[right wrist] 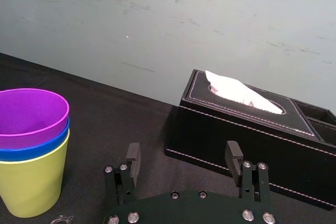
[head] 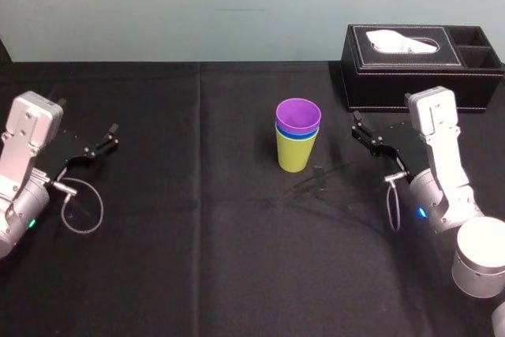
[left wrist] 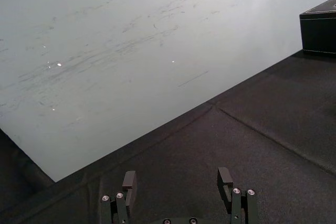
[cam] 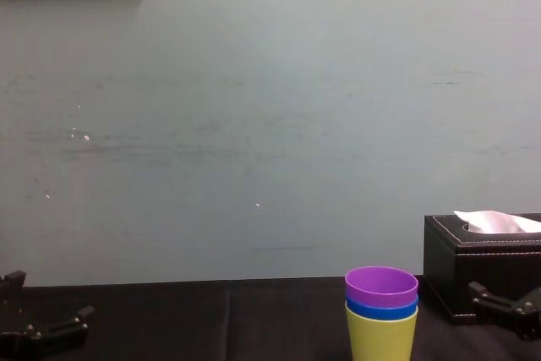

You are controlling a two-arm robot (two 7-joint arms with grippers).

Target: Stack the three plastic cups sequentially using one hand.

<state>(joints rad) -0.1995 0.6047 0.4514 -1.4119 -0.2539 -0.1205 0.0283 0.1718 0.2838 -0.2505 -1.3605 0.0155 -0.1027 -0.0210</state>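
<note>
If the right gripper [right wrist: 184,154], spread near the cups [head: 298,144], is swung inward, they may be toppled; the left gripper [left wrist: 177,178] is spread, well apart.

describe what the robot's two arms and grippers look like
The left arm and right arm are silver-grey with boxy wrist housings and rounded joints. The left gripper and right gripper are black, slim-fingered, with silver screws. A thin grey cable loops at each wrist.

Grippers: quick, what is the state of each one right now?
Left gripper: open, holding nothing.
Right gripper: open, holding nothing, beside the stacked cups.
</note>
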